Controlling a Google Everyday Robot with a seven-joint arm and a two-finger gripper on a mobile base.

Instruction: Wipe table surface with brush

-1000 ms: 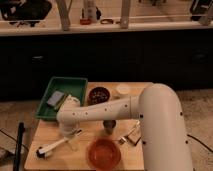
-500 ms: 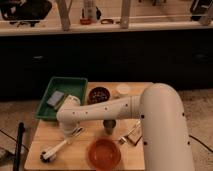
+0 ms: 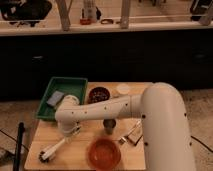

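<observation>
The table surface (image 3: 47, 137) is a pale wooden slatted top. The brush (image 3: 59, 146) has a white handle and a small dark head (image 3: 46, 155) that rests on the table near the front left corner. My gripper (image 3: 71, 131) is at the end of the white arm (image 3: 105, 109), over the left part of the table just in front of the green tray. It is shut on the upper end of the brush handle, and the brush slants down to the front left.
A green tray (image 3: 70, 84) holding a grey object (image 3: 55, 98) stands at the back left. A dark bowl (image 3: 98, 94) and a white cup (image 3: 122, 90) are at the back. An orange bowl (image 3: 104, 152), a small dark cup (image 3: 109, 125) and a metal tool (image 3: 130, 135) are at the front right.
The brush has swung a little steeper, and its head has slid slightly toward the table's front edge. The arm has shifted only slightly.
</observation>
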